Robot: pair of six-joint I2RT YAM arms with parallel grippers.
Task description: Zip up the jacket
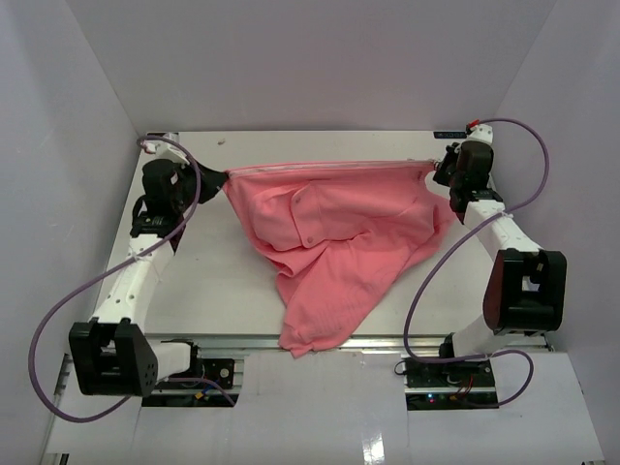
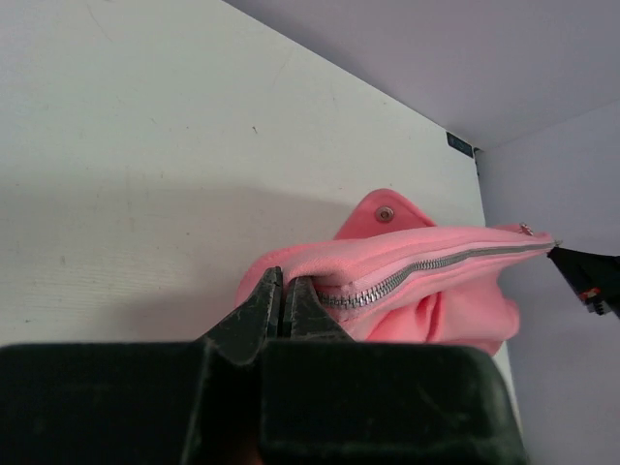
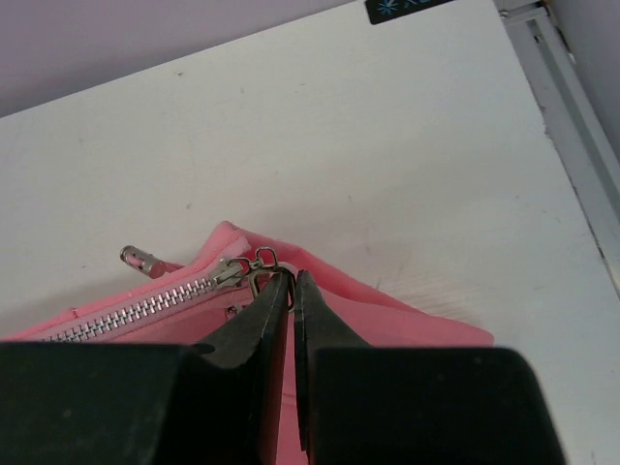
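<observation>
White desk (image 1: pixel 208 281), white walls (image 1: pixel 291 58). The left hand (image 2: pixel 284 283) and right hand (image 3: pixel 291 281) pinch the jacket (image 1: pixel 339 242); slider (image 3: pixel 235 272) beside right hand, wrist view only.

Laboratory robot test cell: a white bench (image 1: pixel 203 281) enclosed by plain pale walls (image 1: pixel 320 58), left arm (image 1: pixel 136 276) and right arm (image 1: pixel 496 231) bolted to an aluminium rail (image 1: pixel 247 341) at its near edge, purple cables (image 1: pixel 33 351) looping free, exposed electronics (image 1: pixel 448 395) below the rail

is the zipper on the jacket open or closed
Closed, as far as shows: the teeth run meshed along the taut edge of the jacket, and the slider sits at the end by the right gripper.
</observation>
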